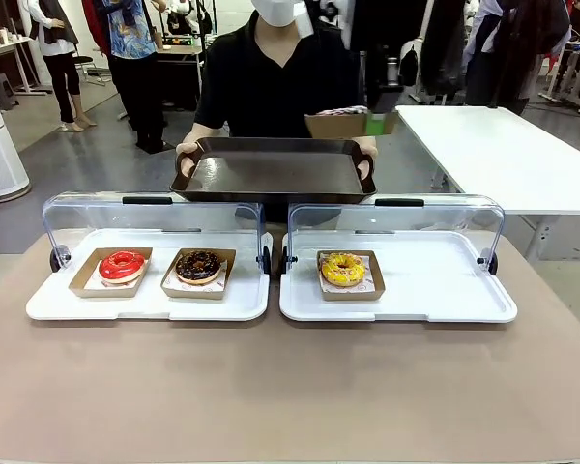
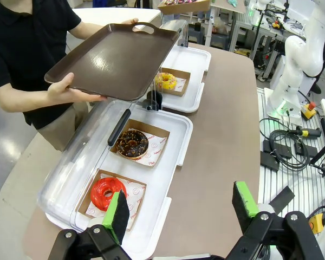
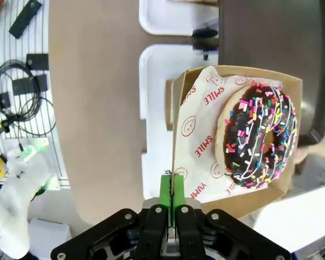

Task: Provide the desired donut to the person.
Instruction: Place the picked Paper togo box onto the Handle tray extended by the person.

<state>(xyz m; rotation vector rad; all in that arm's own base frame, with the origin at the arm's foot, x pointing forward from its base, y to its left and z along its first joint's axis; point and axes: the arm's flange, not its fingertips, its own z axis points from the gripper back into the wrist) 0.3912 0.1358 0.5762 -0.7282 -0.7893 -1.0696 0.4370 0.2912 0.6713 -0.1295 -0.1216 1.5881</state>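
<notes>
Roughly halfway, by the look of it. Clamps right gripper [image 3: 172, 208] shut on one wall of the shallow brown cardboard box [image 3: 235, 81] carrying the chocolate-glazed ring donut with coloured sprinkles [image 3: 260, 135]. Hangs it just above the right rear corner of the dark brown plastic tray [image 1: 271, 174] held by the person [image 1: 271, 82]. Leaves lowering and letting go. Lies about level, sprinkles up; being round, has no long axis. Holds left gripper [image 2: 181, 205] wide apart and empty, well back from the tray.

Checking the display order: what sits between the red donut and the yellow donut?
The chocolate donut lies between them, as the front view shows.

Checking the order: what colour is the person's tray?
Dark brown tray; left wrist view shows best.
</notes>
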